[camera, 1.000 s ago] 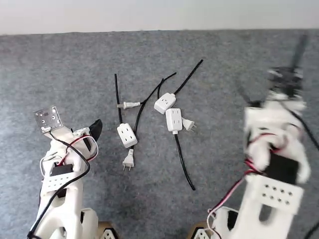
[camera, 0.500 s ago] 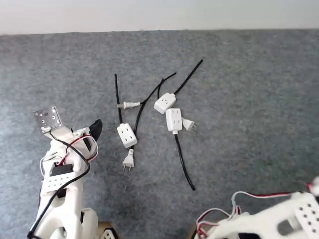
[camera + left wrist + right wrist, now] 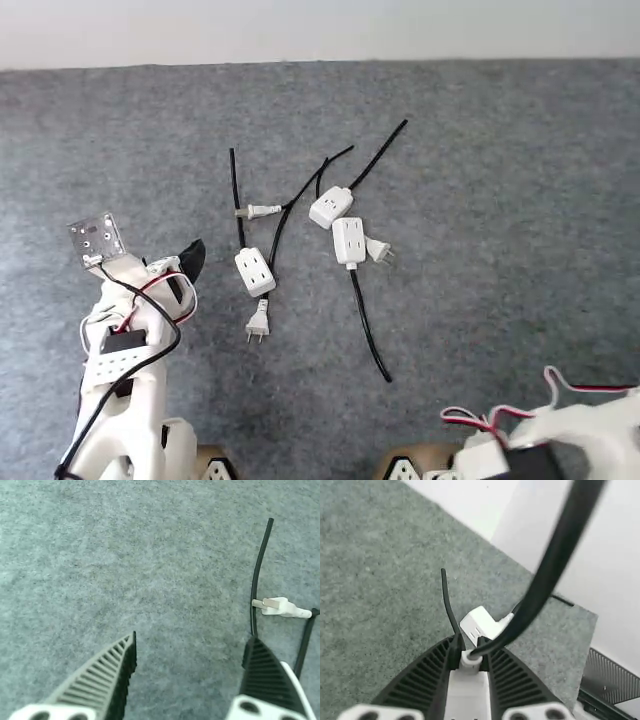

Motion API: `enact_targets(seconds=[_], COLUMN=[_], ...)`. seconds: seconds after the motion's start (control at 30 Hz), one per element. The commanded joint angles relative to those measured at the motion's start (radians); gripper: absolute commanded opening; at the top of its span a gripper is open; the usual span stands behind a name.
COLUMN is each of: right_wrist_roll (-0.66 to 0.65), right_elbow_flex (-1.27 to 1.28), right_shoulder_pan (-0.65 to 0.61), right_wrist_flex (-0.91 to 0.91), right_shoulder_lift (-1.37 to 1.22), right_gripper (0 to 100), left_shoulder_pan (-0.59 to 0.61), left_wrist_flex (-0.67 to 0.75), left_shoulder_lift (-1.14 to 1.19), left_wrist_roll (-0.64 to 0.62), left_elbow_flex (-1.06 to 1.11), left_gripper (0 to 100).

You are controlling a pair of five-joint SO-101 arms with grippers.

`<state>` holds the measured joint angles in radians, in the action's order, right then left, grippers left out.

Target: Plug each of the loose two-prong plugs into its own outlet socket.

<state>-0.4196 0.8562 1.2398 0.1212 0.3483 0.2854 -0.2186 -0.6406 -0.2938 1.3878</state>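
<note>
Three white outlet sockets [image 3: 254, 271] [image 3: 331, 206] [image 3: 348, 240] lie mid-mat with short black cables. Loose white two-prong plugs lie beside them: one plug [image 3: 258, 211] on the left, one plug [image 3: 258, 322] nearer the front, one plug [image 3: 378, 250] on the right. My left gripper [image 3: 185, 260] [image 3: 187, 652] rests left of the sockets, open and empty, with the left-hand plug [image 3: 280, 607] just beyond its fingertips. My right gripper [image 3: 469, 642] is shut on the cable end of a white socket [image 3: 470, 657] whose thick black cable [image 3: 555, 550] rises past the camera. A white socket [image 3: 479, 623] sits just beyond it.
The grey mat [image 3: 500, 200] covers the table up to a white wall at the back. The right arm's body [image 3: 570, 440] is folded low at the front right corner. The left arm's base [image 3: 125, 400] fills the front left.
The right arm dropped from the right side of the mat to the front right corner. The left arm, sockets and plugs on the mat stayed put.
</note>
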Motion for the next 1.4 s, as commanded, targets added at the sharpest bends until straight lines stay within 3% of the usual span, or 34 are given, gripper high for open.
enact_targets(seconds=[0.0,0.1,0.27,0.37,0.73,0.93,1.2,1.37], right_wrist_roll=[-0.005,-0.006,-0.006,0.002,0.267,0.353,0.474,0.496], right_elbow_flex=[-0.106,-0.146,-0.175,-0.230,-0.529,-0.727,-0.813,-0.733], right_shoulder_pan=[-0.010,-0.021,-0.054,-0.084,-0.213,-0.354,-0.673,-0.773], right_wrist_flex=[-0.036,-0.027,0.024,0.157,0.639,0.901,1.089,1.101], right_shoulder_lift=[-0.071,-0.134,-0.159,-0.159,-0.159,-0.159,-0.159,-0.159], right_gripper=[7.5,18.0,19.8,19.8,19.7,19.7,19.7,19.7], left_shoulder_pan=[0.002,0.000,-0.002,-0.005,-0.064,-0.193,-0.493,-0.649], left_wrist_flex=[0.025,0.025,0.028,0.028,0.002,-0.276,-0.614,-0.704], left_shoulder_lift=[-0.017,-0.018,-0.020,-0.017,-0.012,-0.011,-0.005,0.121], left_wrist_roll=[-0.002,-0.002,-0.068,-0.127,-0.098,-0.107,-0.298,-0.417], left_elbow_flex=[-0.012,-0.012,-0.018,-0.018,-0.022,-0.159,-0.401,-0.579], left_gripper=[32,32,32,32,32,32,32,32])
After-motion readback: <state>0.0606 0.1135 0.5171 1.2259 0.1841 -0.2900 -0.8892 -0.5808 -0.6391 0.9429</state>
